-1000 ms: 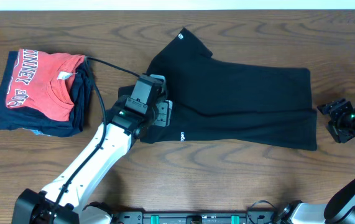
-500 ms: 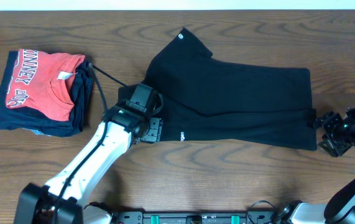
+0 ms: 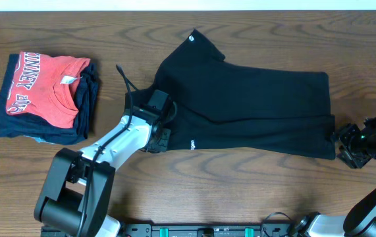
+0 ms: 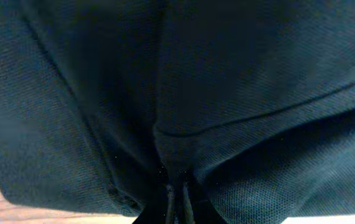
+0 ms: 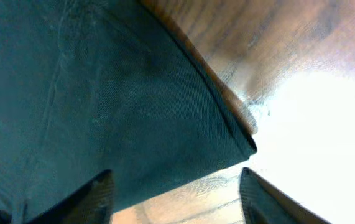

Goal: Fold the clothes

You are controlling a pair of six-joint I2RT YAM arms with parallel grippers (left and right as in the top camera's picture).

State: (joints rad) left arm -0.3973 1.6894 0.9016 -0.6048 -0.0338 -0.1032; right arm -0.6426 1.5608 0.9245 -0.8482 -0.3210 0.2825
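Observation:
The clothes, a black T-shirt [image 3: 253, 105], lie spread flat across the middle of the table, with one sleeve pointing to the back. My left gripper [image 3: 164, 135] sits on the shirt's left edge. In the left wrist view it [image 4: 177, 202] is shut on a pinch of the black fabric [image 4: 227, 81], which bunches up between the fingers. My right gripper [image 3: 340, 140] is at the shirt's front right corner. In the right wrist view it [image 5: 177, 190] is open, and the hem corner [image 5: 242, 146] lies just ahead between the spread fingers.
A folded stack stands at the far left, a red T-shirt with white lettering [image 3: 43, 85] on top of navy garments [image 3: 85, 112]. Bare wooden table [image 3: 240, 191] runs along the front. The left arm's cable [image 3: 125, 79] arches above the table.
The left gripper has dropped onto the shirt's left edge and shut on the fabric. The right gripper has moved toward the front, to the shirt's front right corner, its fingers a little closer together.

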